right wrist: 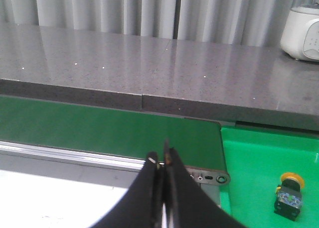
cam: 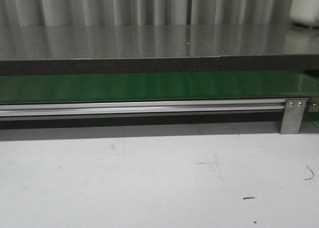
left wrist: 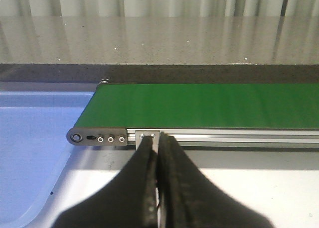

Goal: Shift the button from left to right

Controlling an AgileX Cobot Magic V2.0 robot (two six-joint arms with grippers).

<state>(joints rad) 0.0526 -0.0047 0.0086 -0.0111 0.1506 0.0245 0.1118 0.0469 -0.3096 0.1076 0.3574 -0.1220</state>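
Stage of the task. The button (right wrist: pixel 289 195), orange-yellow cap on a black body, lies tipped on its side in the green tray (right wrist: pixel 259 153) at the right end of the belt (cam: pixel 149 86). Judged from this, the transfer to the right looks complete, or nearly so; nothing remains on the belt to carry, and what is left appears to be only the arms' rest position.

Grippers. The left gripper (left wrist: pixel 157 153) has its fingers pressed together with nothing between them, and hangs over the white table (cam: pixel 149 178) just near of the belt's rail (cam: pixel 149 107), close to the belt's left end. The right gripper (right wrist: pixel 162 163) is likewise closed and empty, near the belt's right end and well apart from the button. Neither arm shows in the front view.

Containers. The green tray holds the button alone, as far as its visible part shows. A blue tray (left wrist: pixel 30 148) at the belt's left end shows no contents in its visible part. A white appliance (right wrist: pixel 301 34) stands on the grey counter (cam: pixel 149 41) at far right.
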